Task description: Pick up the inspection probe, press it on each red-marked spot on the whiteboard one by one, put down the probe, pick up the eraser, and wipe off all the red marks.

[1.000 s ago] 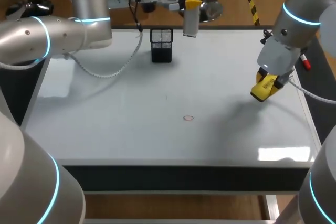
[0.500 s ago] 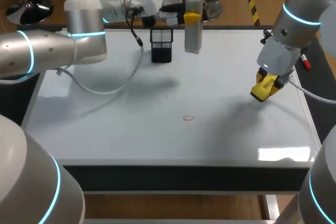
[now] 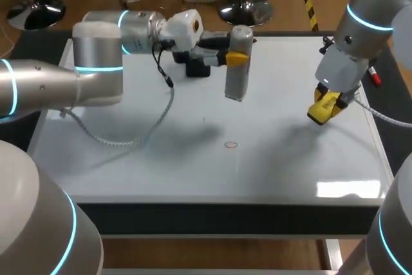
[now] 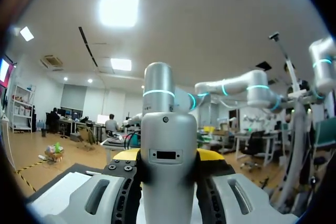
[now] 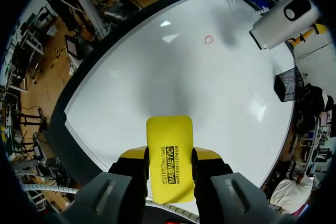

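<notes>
The grey cylindrical probe [image 3: 235,85] has moved toward the red mark [image 3: 231,145], left jaws gripping it; right jaws hold the eraser [image 3: 324,109].

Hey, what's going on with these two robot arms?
The left gripper holds the inspection probe roughly upright above the whiteboard, near the one red mark that shows. The right gripper holds the yellow eraser above the board's right side. The mark is not yet wiped.

Left arm [image 3: 84,75], right arm [image 3: 360,17]: silver-grey tubular links, glowing cyan rings. White wrist housing [image 3: 183,27], grey cable [image 3: 170,94]. Right gripper [image 5: 168,156]: black fingers, yellow tips.
</notes>
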Motion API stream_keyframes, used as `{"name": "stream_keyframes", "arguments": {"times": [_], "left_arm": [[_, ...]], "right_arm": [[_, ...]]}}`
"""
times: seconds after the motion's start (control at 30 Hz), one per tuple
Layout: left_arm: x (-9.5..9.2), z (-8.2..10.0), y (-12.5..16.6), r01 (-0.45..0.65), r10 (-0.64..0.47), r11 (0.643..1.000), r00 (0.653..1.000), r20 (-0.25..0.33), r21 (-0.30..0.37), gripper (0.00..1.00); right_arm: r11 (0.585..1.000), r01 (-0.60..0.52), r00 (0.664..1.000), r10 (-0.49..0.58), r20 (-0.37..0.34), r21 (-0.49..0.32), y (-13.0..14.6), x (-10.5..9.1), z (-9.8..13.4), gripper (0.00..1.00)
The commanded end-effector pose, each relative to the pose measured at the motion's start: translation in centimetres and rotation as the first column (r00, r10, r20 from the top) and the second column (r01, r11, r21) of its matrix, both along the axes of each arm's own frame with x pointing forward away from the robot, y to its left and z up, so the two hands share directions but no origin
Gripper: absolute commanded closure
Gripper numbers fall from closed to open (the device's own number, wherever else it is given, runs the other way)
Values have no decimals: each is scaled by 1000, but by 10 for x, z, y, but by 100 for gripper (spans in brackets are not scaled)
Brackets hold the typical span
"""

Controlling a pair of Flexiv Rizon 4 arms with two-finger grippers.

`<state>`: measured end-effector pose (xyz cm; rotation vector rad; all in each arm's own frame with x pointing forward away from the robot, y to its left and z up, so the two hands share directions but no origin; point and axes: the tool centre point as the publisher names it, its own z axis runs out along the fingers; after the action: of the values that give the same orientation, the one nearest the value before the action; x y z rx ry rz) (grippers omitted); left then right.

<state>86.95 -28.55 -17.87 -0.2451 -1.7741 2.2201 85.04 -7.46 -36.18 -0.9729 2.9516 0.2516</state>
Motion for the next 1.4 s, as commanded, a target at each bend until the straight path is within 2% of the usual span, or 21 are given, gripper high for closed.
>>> {"name": "stream_keyframes", "arguments": {"times": [0.03, 0.23, 0.57, 0.83, 1.4], "left_arm": [[-27, -7, 5, -120, 120, 993, 992, -24, 10, 100], [-38, -22, 3, -98, 98, 995, 995, -24, 2, 100], [-39, -47, 9, -97, 96, 995, 995, -33, -13, 100], [-39, -63, 9, -44, 44, 999, 999, -18, 6, 100], [-42, -83, 15, 14, -14, 1000, 999, -34, -4, 100]], "right_arm": [[1000, -1, 1000, 1, -1, -4, 0, 1, 0, 100], [1000, -1, 1000, 1, -1, -4, 0, 1, 0, 100], [1000, -1, 1000, 1, -1, -4, 0, 1, 0, 100], [1000, -1, 1000, 1, -1, -4, 0, 1, 0, 100], [1000, -1, 1000, 1, -1, -4, 0, 1, 0, 100]]}}
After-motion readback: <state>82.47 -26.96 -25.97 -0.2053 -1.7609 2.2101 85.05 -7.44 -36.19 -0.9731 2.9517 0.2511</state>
